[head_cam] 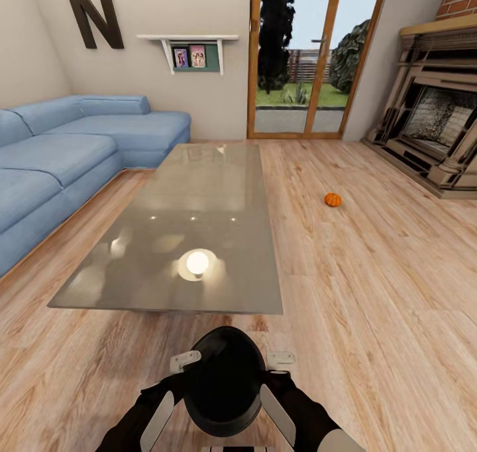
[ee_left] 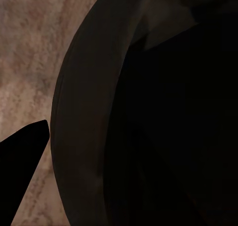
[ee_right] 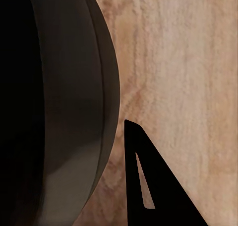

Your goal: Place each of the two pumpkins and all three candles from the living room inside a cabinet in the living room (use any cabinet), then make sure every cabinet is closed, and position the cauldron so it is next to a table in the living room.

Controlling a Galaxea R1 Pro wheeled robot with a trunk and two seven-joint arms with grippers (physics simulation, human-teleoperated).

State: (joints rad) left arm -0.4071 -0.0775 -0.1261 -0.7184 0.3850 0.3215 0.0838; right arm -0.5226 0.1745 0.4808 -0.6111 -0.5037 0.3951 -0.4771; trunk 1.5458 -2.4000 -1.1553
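Both black arms are seen in the head view reaching forward and inward toward the round black cauldron with the wide dark mouth [head_cam: 224,389], one on each side of it. The left gripper [head_cam: 185,360] is set against the cauldron's left flank, its pale finger lying by the rim; the right gripper [head_cam: 279,358] is set against the right flank in mirrored pose. Whether the jaws are clamped on the rim cannot be told (each wrist view shows just one dark fingertip [ee_left: 22,164] [ee_right: 148,181] beside the cauldron's curved wall).
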